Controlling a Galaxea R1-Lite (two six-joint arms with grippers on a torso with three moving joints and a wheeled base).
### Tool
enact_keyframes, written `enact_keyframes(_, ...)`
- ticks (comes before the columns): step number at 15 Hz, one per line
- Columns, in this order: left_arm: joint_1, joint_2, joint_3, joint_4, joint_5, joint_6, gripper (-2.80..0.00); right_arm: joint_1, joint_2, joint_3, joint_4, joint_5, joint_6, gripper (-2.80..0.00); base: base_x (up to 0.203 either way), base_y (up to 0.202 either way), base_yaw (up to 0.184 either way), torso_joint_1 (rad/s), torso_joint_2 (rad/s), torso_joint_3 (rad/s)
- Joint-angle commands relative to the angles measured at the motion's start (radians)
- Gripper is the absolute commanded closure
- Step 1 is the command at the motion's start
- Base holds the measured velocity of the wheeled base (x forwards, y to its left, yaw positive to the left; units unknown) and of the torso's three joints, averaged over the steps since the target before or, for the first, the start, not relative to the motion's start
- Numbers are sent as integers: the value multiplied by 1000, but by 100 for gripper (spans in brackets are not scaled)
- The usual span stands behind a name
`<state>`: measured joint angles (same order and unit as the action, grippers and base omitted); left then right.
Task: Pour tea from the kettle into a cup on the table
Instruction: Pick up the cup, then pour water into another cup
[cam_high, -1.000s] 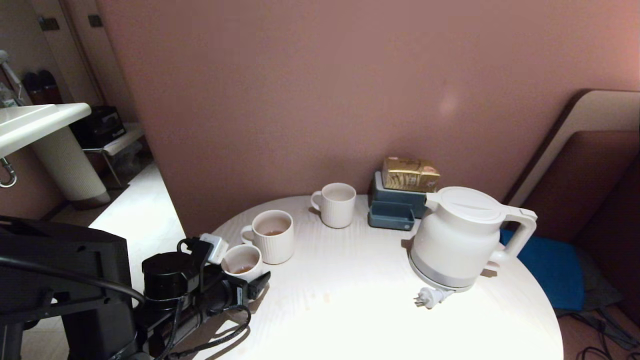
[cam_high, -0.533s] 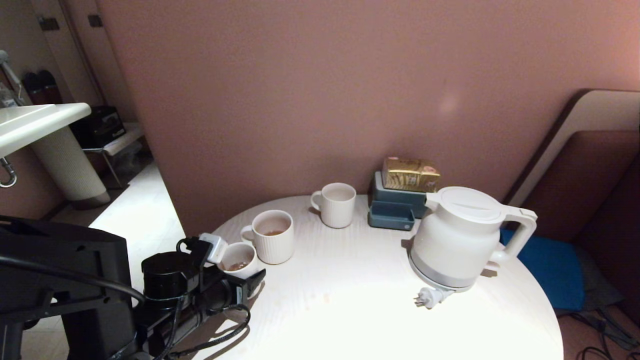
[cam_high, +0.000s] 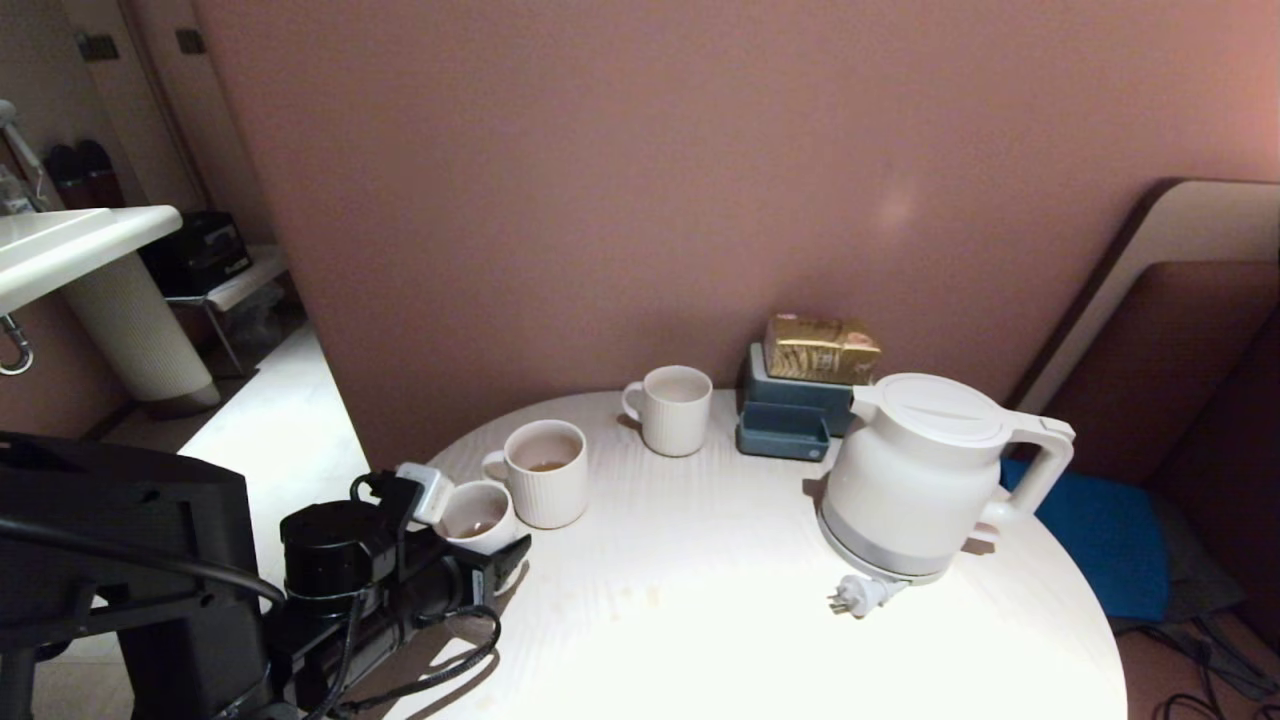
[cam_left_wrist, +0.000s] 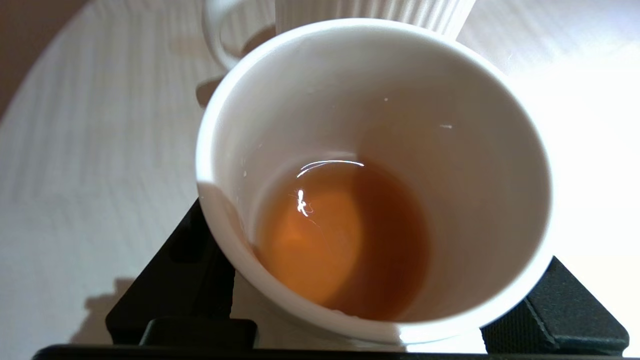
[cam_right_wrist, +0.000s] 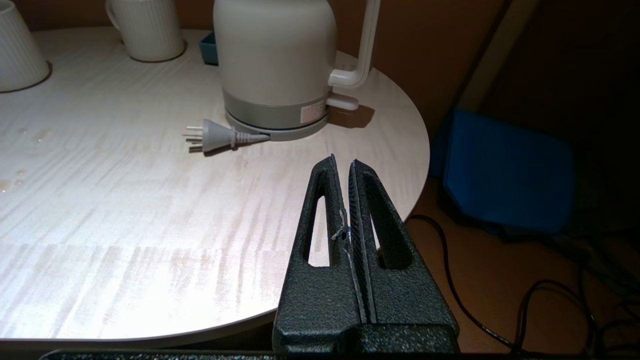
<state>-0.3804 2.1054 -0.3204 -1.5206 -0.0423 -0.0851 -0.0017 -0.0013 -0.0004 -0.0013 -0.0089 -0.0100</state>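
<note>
1. Down at the table's (cam_high: 700, 620) left edge, the left gripper (cam_high: 478, 545) has its dark fingers (cam_left_wrist: 190, 270) set on either side of the cup (cam_high: 480, 515), spread fairly wide around its lower body; the cup looks tipped a little, and the grip appears closed on it, though the contact points are hidden under the cup's wall.
2. Inside the cup (cam_left_wrist: 375, 185) a shallow pool of tea (cam_left_wrist: 340, 240) sits in the bottom, reddish-brown and see-through.
3. Just beyond the cup stands a ribbed mug (cam_high: 540, 470) with a handle, almost touching it; a second ribbed mug (cam_high: 672, 408) stands farther back near the wall.
4. The kettle (cam_high: 920, 480) stands upright on its base on the right side of the table, well apart from the cup, lid shut, handle turned to the right, with its grey plug (cam_right_wrist: 212, 137) lying loose on the tabletop in front.
5. Behind the kettle is a blue holder (cam_high: 785, 415) with a gold packet (cam_high: 820, 348) on top.
6. The right gripper (cam_right_wrist: 342, 167) hangs off the table's near right edge, fingers pressed together on nothing.
</note>
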Motion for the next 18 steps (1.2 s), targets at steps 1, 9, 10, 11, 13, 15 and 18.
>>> enact_keyframes(1, 0, -39, 3, -49, -1, -1, 0, 0, 1, -1, 0, 0, -1, 0, 0, 0, 0, 0, 0, 0)
enact_keyframes(9, 135, -112, -44, -23, 24, 91, 0, 0, 1, 0, 0, 0, 1, 0, 0, 0, 0, 0, 0, 0)
enact_keyframes(10, 148, -109, -77, 13, 25, 113, 0, 0, 1, -1, 0, 0, 1, 0, 0, 0, 0, 0, 0, 0)
enact_keyframes(11, 160, -115, -112, 70, 25, 127, 0, 0, 1, 0, 0, 0, 1, 0, 0, 0, 0, 0, 0, 0)
enact_keyframes(13, 183, -124, -209, 164, 29, 135, 0, 0, 1, -1, 0, 0, 1, 0, 0, 0, 0, 0, 0, 0)
enact_keyframes(15, 197, -128, -310, 261, 37, 151, 0, 0, 1, -1, 0, 0, 2, 0, 0, 0, 0, 0, 0, 0)
enact_keyframes(18, 207, -119, -467, 369, 55, 191, 0, 0, 1, -1, 0, 0, 2, 0, 0, 0, 0, 0, 0, 0)
